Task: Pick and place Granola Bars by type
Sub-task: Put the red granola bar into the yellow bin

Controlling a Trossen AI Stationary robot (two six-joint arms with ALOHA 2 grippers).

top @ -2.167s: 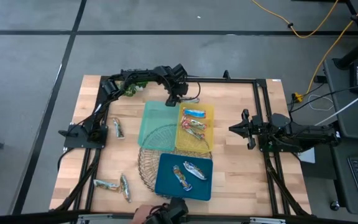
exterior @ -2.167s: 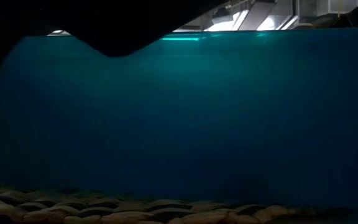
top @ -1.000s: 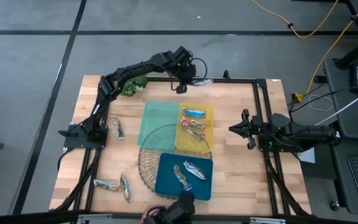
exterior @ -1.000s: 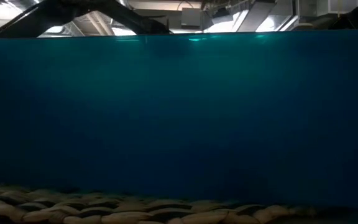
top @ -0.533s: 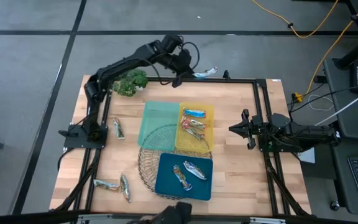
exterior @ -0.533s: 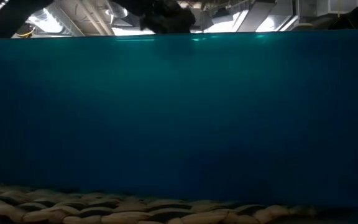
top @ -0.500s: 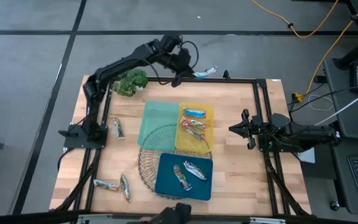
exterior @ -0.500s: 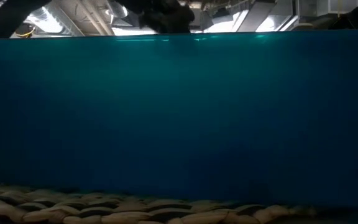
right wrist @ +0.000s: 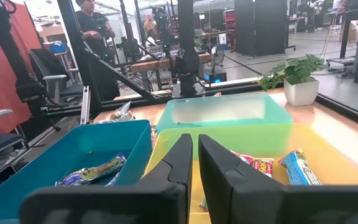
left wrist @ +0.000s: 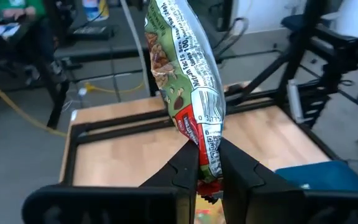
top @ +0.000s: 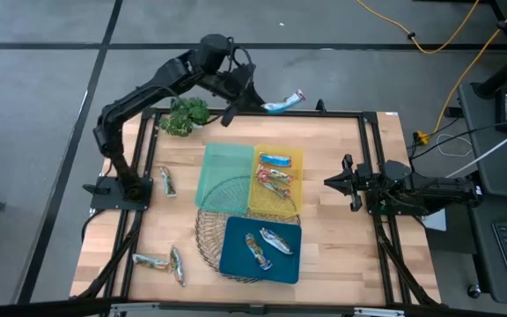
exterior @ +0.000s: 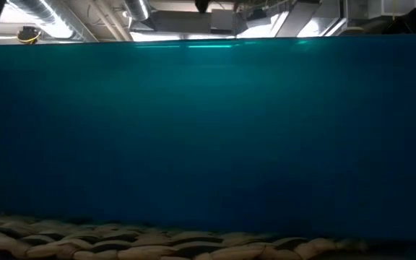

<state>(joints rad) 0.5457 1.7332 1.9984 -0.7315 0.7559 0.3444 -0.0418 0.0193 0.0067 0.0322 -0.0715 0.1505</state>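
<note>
Left gripper [left wrist: 207, 163] pinches a granola bar [top: 282, 102], raised over the table's [top: 341, 220] far edge. Right gripper [right wrist: 194, 163] pressed together, idle near the yellow tray [top: 296, 180]

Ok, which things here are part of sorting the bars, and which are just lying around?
Part of the job:
- bar held in left tool
- loose bars on the table
- yellow tray
- blue tray
- green tray

Lying about:
- potted plant
- wire basket

Granola Bars [top: 273, 176]: trays, table | one [left wrist: 185, 74] gripper-held, aloft
</note>
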